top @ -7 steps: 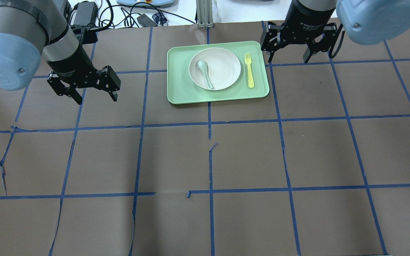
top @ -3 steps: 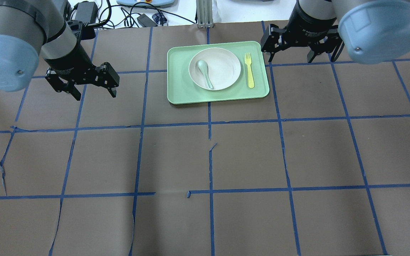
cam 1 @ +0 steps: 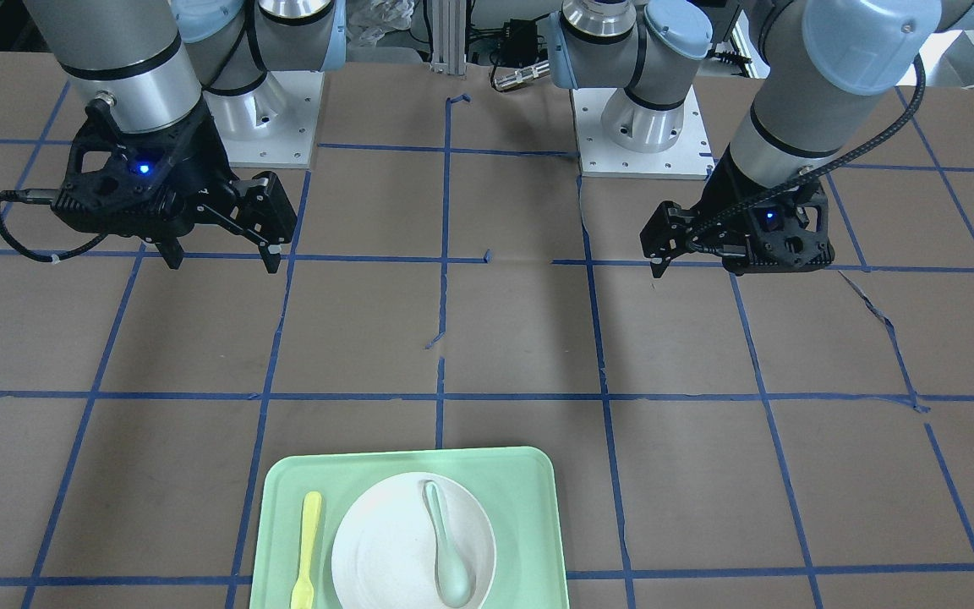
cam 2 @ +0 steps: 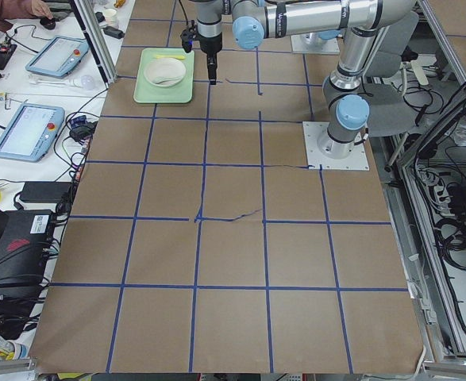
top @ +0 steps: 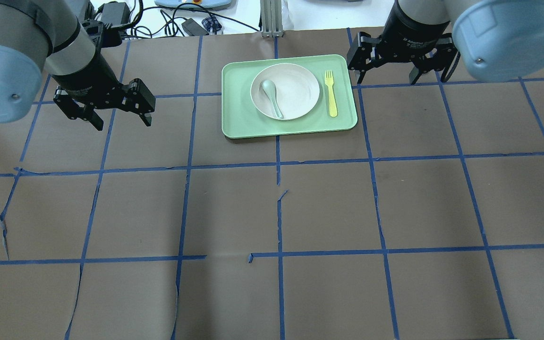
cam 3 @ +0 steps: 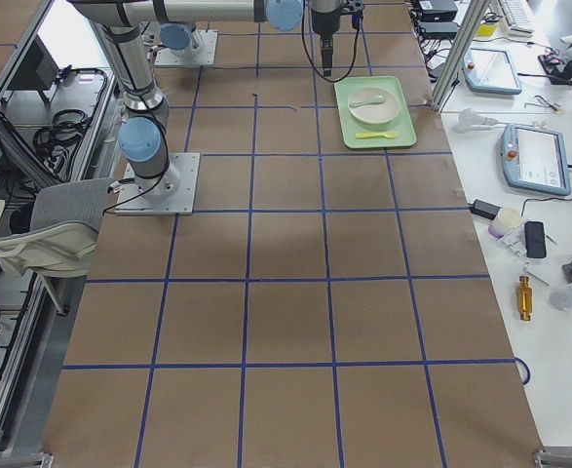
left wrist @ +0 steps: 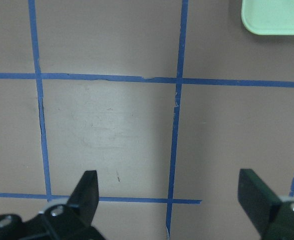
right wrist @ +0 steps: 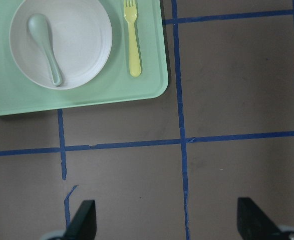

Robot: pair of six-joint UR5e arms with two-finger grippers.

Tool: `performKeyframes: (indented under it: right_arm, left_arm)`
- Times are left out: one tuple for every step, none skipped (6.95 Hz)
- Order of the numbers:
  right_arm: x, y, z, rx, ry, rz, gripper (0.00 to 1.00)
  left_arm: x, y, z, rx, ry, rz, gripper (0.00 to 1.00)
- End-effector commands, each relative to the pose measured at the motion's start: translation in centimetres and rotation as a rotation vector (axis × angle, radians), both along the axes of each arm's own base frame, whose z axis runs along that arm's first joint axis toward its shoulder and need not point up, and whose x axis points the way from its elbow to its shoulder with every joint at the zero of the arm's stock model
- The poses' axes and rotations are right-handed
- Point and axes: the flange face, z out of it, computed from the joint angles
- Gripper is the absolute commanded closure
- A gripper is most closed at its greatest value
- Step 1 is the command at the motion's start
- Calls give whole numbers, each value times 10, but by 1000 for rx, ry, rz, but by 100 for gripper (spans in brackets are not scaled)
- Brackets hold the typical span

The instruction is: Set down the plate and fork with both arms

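Observation:
The white plate [top: 300, 89] lies on the mint-green tray [top: 239, 118] at the table's far middle. The pale-yellow fork [top: 331, 93] lies on the tray just right of the plate. My left gripper [top: 122, 122] is open and empty, hovering over bare table well left of the tray. My right gripper [top: 385, 79] is open and empty, high above the table off the tray's near right corner. The right wrist view shows the plate [right wrist: 84, 35] and fork [right wrist: 132, 40] ahead of the open fingers [right wrist: 84, 220]. The left wrist view shows only a tray corner [left wrist: 274, 17].
A grey-green spoon [top: 272, 97] lies in the plate. Brown paper with blue tape lines covers the table [top: 328, 208]. Cables and power bricks [top: 111, 14] lie beyond the far edge, behind the left arm.
My left gripper has risen a little. My right gripper has barely shifted. Both stay open; plate and fork have not moved.

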Motion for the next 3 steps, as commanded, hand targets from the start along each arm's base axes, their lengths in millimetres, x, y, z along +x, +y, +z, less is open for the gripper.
performKeyframes:
  right_arm:
    - [1, -1, -1, -1, -7, 1, 0]
    - [1, -1, -1, -1, -7, 1, 0]
    - [1, -1, 0, -3, -9, 1, 0]
  left_arm:
    - [1, 0, 2, -6, -1, 2, 0]
    - [1, -1, 2, -9, -2, 2, 0]
    - [1, -1, 1, -8, -2, 2, 0]
